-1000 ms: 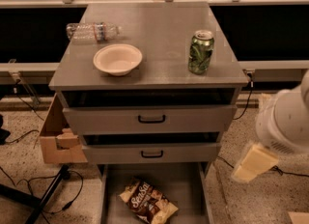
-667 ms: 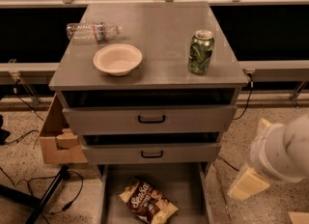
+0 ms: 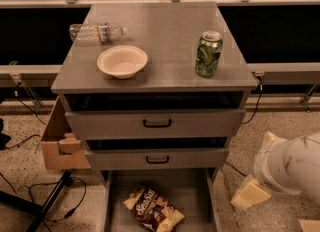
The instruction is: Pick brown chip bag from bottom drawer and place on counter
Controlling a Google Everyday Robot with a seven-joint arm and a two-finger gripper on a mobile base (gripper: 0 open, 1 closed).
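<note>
Noting an early stage: brown chip bag (image 3: 152, 211) lies in the open bottom drawer (image 3: 192, 196), ungrasped. Table (image 3: 165, 31) above has no bag yet; pick and place both remain. My tool (image 3: 249, 194) hangs low right, outside the drawer; it is open and empty.
</note>
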